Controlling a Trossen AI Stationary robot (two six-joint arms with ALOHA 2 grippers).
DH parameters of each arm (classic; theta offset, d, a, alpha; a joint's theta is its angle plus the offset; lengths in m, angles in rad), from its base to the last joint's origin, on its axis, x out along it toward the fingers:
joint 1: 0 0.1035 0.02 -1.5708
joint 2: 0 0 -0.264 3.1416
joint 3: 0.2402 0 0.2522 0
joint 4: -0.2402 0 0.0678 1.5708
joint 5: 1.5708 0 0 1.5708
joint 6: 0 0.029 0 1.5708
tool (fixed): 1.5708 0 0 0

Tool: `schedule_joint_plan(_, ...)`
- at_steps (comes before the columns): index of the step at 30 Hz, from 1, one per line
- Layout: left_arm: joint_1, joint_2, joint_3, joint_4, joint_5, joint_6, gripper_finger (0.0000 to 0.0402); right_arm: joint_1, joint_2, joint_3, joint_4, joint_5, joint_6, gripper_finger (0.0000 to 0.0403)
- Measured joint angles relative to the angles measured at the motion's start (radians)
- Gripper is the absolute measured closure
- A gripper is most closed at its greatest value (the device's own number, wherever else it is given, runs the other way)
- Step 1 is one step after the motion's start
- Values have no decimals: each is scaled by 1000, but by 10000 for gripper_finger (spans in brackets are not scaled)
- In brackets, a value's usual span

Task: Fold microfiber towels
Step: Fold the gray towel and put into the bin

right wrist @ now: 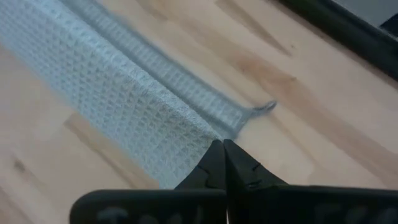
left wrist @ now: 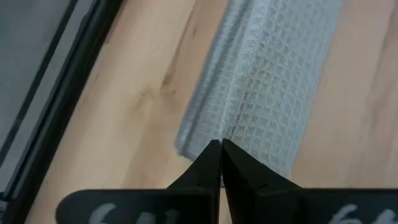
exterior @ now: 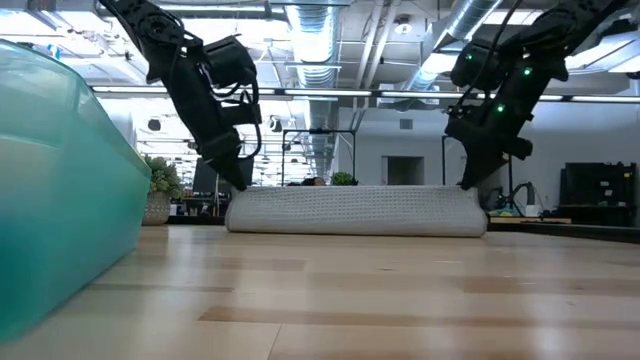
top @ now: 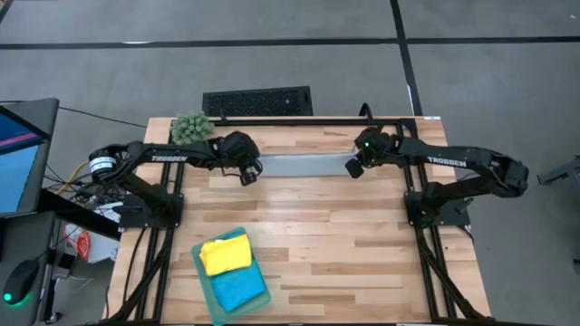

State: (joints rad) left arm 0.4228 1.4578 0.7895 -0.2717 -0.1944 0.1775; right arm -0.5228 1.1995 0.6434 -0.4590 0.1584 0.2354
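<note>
A light grey microfiber towel (top: pixel 304 166) stretches as a long narrow band across the far half of the table, between my two grippers. My left gripper (top: pixel 249 172) is shut on its left end and my right gripper (top: pixel 353 167) is shut on its right end. In the low view the towel (exterior: pixel 355 210) reads as a low ridge whose underside lies on the wood. A folded yellow towel (top: pixel 225 255) and a folded blue towel (top: pixel 240 288) lie in a teal plastic bin at the near left. My left gripper pinches the grey towel's left end (left wrist: pixel 235 124) between its two fingers, at the top of a raised fold. The fingers slant down from above. A lower layer (left wrist: pixel 193 134) lies on the table beside them. My right gripper pinches the towel's right end (right wrist: pixel 200 132) between its two fingers, slanting down from above. The held layer stands up as a ridge, and a lower edge (right wrist: pixel 239 115) rests on the table next to it.
A fuzzy green plant ball (top: pixel 190 127) sits at the far left corner, behind my left arm. A black grille (top: pixel 256 100) lies beyond the far edge. Bare wood (top: pixel 362 254) covers the near right. The teal bin (exterior: pixel 60 200) fills the low view's left.
</note>
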Motion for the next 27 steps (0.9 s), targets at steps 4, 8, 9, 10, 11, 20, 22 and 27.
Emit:
schedule_joint_plan(4, 41, 0, 0, 2, 29, 8, 401, -36, 17, 1, 24, -9, -8, 398)
schedule_joint_plan(8, 66, 0, 1, 15, 40, 22, 401, -49, 71, 2, 36, -44, -8, 392)
schedule_joint_plan(9, 70, 0, 1, 18, 53, 22, 401, -49, 94, 2, 39, -52, -8, 391)
schedule_joint_plan(10, 73, 0, 1, 20, 68, 22, 401, -49, 115, 1, 46, -53, -8, 391)
schedule_joint_plan(11, 76, 0, 1, 21, 76, 22, 401, -49, 135, 1, 60, -53, -8, 391)
schedule_joint_plan(20, 87, 0, -13, 69, 78, 51, 401, -50, 221, 1, 106, -15, 0, 392)
schedule_joint_plan(22, 87, 0, -34, 113, 78, 50, 401, -49, 226, 1, 101, -15, 0, 389)
schedule_joint_plan(27, 87, 0, -62, 164, 76, 56, 390, -51, 229, 1, 104, -14, 0, 380)
